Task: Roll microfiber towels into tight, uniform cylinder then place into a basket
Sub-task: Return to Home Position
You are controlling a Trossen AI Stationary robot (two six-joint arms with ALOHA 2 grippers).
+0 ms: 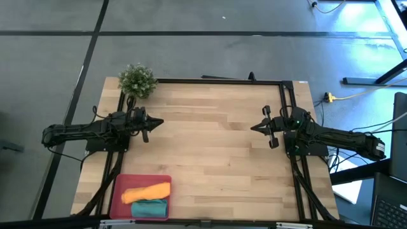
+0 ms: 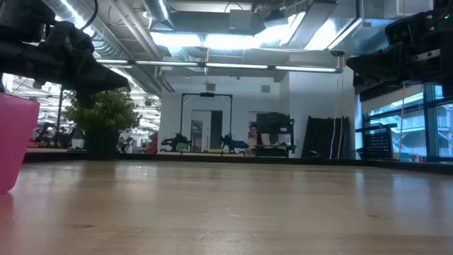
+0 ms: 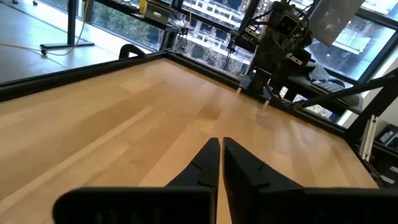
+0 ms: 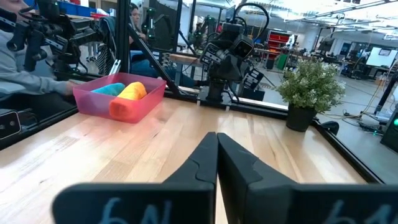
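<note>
Two rolled towels lie in the basket (image 1: pixel 143 179), which sits on the left arm's side of the tabletop (image 1: pixel 210 159), at the corner away from the potted plant (image 1: pixel 137 80). The orange towel (image 1: pixel 147 191) lies aslant across the middle. The teal towel (image 1: pixel 149 207) sits just beside it, touching, along one rim.

Both arms are drawn back to their own sides, well apart from the basket. The left tool (image 1: pixel 158 122) hovers above the boards near the plant, its fingers pressed nearly together on nothing. The right tool (image 1: pixel 254 127) faces it from across the tabletop, likewise closed and empty.

By my judgement the job is as good as finished, with only the parking of the arms to do. Little can go wrong here, but a few risks show:

- **Loosening rolls:** Nothing binds them, so the soft cloth may slacken and spread. The orange one, lying crooked with one end close to the rim, seems the likelier to loosen or creep over the low wall.
- **The plant:** The left arm is the nearer to it, so a wide swing there could tip the pot.
- **A person nearby:** A person's sleeve (image 4: pixel 25 65) shows beyond the basket in the right wrist view, and a reach in from that side could jostle it.
</note>
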